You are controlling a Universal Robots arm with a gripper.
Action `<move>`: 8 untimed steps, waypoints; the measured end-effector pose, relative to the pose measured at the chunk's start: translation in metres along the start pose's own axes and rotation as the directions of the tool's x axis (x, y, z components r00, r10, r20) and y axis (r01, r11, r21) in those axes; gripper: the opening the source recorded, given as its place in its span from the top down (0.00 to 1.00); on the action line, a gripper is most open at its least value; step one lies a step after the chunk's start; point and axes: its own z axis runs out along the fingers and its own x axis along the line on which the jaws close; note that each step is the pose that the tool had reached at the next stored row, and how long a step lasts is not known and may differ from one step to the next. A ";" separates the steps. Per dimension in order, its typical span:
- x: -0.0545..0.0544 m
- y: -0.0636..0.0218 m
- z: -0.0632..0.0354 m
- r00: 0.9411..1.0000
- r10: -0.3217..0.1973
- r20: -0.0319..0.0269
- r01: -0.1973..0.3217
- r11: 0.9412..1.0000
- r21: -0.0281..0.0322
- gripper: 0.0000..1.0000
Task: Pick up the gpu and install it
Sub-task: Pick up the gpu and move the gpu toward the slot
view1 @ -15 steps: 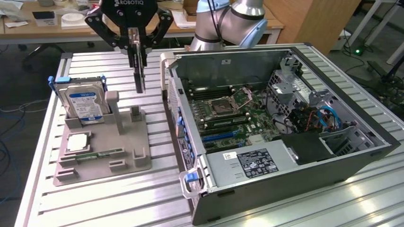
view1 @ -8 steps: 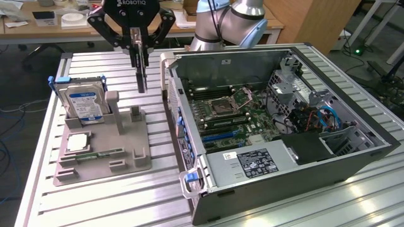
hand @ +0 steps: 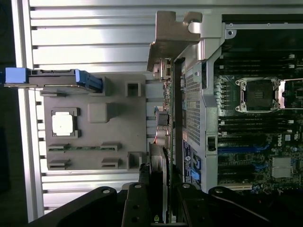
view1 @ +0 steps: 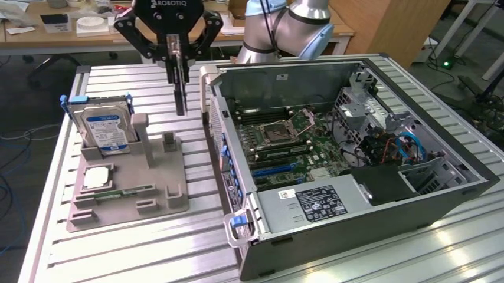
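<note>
**The gpu (view1: 181, 94) held in the air beside the computer case (view1: 441, 147)**
The gpu is clamped by its upper edge in the gripper (view1: 180, 66), whose fingers are closed partway onto it. It is hung upright above the table (view1: 141, 247), between the grey holder (view1: 157, 183) on the exterior view's left and the open case on the exterior view's right. A hard drive (view1: 106, 127) is seated upright at the holder's far left corner.

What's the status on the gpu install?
Gripper shut on gpu. Gpu hangs upright between the gray fixture and the open case. Case wall stands between it and the motherboard.
</note>
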 end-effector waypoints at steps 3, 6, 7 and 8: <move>-0.006 0.0003 0.0000 1.000 0.000 0.000 0.000 1.000 0.000 0.73; -0.010 0.0005 0.0001 1.000 0.000 0.000 0.000 1.000 0.000 0.73; -0.011 0.0006 0.0002 1.000 0.000 0.000 0.000 1.000 0.000 0.73; -0.013 0.0006 0.0002 1.000 0.000 0.000 0.000 1.000 0.000 0.73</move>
